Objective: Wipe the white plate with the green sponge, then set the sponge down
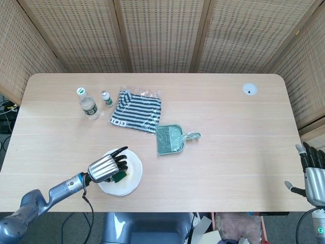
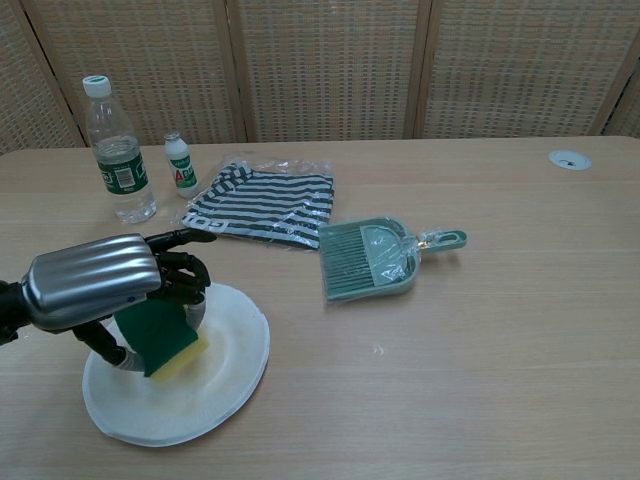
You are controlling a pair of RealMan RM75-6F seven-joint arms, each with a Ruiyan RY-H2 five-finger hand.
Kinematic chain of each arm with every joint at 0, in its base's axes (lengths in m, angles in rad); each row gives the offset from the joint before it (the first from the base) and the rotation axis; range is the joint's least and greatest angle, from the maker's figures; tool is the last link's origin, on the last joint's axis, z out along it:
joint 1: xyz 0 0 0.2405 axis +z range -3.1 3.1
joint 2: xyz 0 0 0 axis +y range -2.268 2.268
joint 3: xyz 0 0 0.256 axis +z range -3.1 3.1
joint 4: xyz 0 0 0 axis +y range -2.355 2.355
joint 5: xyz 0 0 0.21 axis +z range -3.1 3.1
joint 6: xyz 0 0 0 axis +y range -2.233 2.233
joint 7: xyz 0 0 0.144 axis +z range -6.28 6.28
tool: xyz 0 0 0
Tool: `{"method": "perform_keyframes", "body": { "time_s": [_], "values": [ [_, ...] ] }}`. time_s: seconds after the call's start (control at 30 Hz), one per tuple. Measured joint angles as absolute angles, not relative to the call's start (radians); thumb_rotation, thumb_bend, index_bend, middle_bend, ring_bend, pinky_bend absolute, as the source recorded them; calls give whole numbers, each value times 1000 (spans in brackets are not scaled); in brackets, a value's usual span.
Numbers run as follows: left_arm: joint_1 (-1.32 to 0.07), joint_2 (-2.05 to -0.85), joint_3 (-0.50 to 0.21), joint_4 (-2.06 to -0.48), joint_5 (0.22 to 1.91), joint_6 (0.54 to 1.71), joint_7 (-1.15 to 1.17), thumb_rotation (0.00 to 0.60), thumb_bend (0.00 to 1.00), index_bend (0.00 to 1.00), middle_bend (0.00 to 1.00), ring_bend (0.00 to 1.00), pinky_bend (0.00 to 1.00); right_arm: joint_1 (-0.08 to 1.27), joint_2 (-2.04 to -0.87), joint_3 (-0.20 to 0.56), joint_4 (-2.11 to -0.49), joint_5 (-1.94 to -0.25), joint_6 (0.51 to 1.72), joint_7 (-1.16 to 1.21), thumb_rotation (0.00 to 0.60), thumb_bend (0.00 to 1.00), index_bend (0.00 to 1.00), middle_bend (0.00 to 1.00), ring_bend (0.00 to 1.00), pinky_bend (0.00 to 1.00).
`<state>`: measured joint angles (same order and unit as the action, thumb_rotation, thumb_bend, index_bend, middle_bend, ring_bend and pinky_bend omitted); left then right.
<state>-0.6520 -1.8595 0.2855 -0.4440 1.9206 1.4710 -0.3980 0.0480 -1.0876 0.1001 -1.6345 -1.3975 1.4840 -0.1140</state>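
The white plate (image 2: 215, 385) (image 1: 131, 179) lies near the table's front left edge. My left hand (image 2: 100, 285) (image 1: 105, 166) grips the green sponge (image 2: 158, 335) (image 1: 119, 177) with its yellow underside pressed on the plate's left part. Most of the sponge is hidden under the hand in the head view. My right hand (image 1: 313, 173) hangs off the table's front right corner, fingers apart, holding nothing; the chest view does not show it.
A green dustpan (image 2: 370, 258) in plastic wrap lies mid-table, right of the plate. A striped cloth in a bag (image 2: 262, 205) sits behind it. A water bottle (image 2: 116, 150) and a small white bottle (image 2: 181, 164) stand at the back left. A round grommet (image 2: 569, 159) is far right.
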Motion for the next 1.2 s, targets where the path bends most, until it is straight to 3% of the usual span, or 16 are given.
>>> {"method": "perform_keyframes", "body": {
  "time_s": [0.33,0.7,0.97,1.2],
  "values": [
    [-685,-1823,332,-500,1967,1384,-243,600,385,619,471,265,0,48,-1086,101,-1634,-1396,1482,-110,600,0,0,0,0,0],
    [-705,-1841,351,-490,1997,1363,-155,600,386,621,471,265,0,48,-1086,101,-1634,-1396,1482,-112,600,0,0,0,0,0],
    [-697,-1814,307,-560,1948,1420,-284,600,386,621,471,264,8,46,-1086,100,-1636,-1399,1486,-111,600,0,0,0,0,0],
    [-680,-1736,265,-779,1853,1425,-531,600,386,623,471,265,15,48,-1090,98,-1637,-1401,1484,-121,600,0,0,0,0,0]
  ]
}}
